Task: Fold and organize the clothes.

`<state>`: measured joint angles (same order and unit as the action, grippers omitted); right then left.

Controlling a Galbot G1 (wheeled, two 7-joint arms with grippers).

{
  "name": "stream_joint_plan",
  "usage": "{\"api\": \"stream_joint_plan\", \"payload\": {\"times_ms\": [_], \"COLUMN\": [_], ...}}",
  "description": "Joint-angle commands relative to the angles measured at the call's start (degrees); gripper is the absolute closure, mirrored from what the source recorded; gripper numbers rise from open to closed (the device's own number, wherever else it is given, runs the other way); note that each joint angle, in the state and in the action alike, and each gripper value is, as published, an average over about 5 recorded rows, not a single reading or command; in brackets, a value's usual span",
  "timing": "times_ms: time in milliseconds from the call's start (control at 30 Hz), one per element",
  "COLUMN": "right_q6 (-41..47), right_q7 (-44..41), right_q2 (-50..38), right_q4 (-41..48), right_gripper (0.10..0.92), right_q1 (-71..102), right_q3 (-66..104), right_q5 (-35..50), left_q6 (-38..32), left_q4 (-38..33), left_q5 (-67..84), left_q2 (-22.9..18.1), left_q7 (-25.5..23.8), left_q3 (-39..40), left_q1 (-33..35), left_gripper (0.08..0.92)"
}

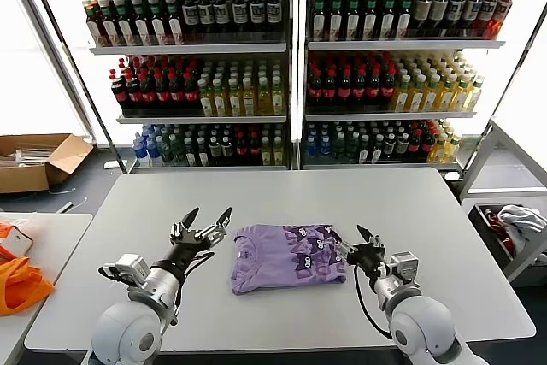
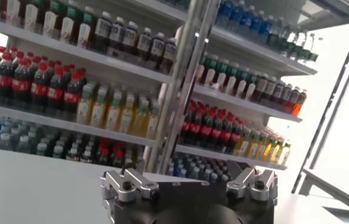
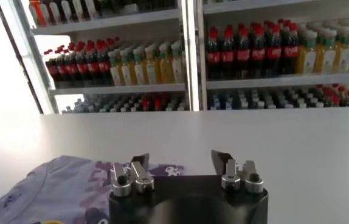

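With the T-shirt [image 1: 289, 257] lying folded into a compact lavender rectangle mid-table, print side up, collar end facing the left arm, looking like the fold step is wrapping up. Sitting flat on the table [image 1: 299, 198], edges fairly square, slight bulge along the near edge. Right claw [image 1: 360, 245] hovering just beside the shirt's edge, jaws parted, gripping nothing. Left claw [image 1: 203, 226] raised just off the other side, spread wide, empty. Next probably calling for clearing both arms away, or squaring and shifting the bundle aside.
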<state>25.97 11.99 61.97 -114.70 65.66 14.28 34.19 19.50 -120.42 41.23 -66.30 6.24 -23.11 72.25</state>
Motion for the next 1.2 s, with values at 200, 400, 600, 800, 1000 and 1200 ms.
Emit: {"api": "stream_joint_plan", "payload": {"times_ms": [200, 400, 600, 800, 1000, 1200], "right_q6": [-0.7, 6.6, 7.3, 7.2, -2.3, -10.3], "right_q7": [9.5, 11.0, 11.5, 12.8, 6.8, 2.0], "right_q2": [13.4, 12.7, 10.6, 10.2, 7.1, 1.3], "right_q4": [17.4, 20.7, 19.8, 19.4, 11.5, -1.0], "right_gripper": [0.206, 0.203, 0.203, 0.203, 0.203, 0.203], "right_q1": [-19.4, -18.1, -15.5, -16.2, -15.1, -10.9], "right_q3": [-24.7, -26.0, -26.4, -25.7, -21.9, -11.0], "right_q5": [-6.1, -6.5, -2.3, 1.4, -5.3, -8.3], "left_q6": [-0.1, -0.2, -0.4, -0.4, -0.5, -1.1], "left_q4": [-1.5, -1.5, -0.4, 0.0, -0.6, -0.8], "left_q5": [-0.4, -0.4, -0.5, -0.5, -0.5, -1.2], "left_q2": [-0.7, -1.1, -1.4, -1.6, -1.3, -1.1], "left_q7": [0.0, -0.1, -0.3, -0.5, -0.5, -0.9], "left_q3": [-2.1, -2.8, -2.3, -1.6, -2.2, -2.5], "left_q1": [3.3, 3.9, 3.3, 2.7, 3.0, 3.6], "left_gripper": [0.177, 0.177, 0.177, 0.177, 0.177, 0.177]}}
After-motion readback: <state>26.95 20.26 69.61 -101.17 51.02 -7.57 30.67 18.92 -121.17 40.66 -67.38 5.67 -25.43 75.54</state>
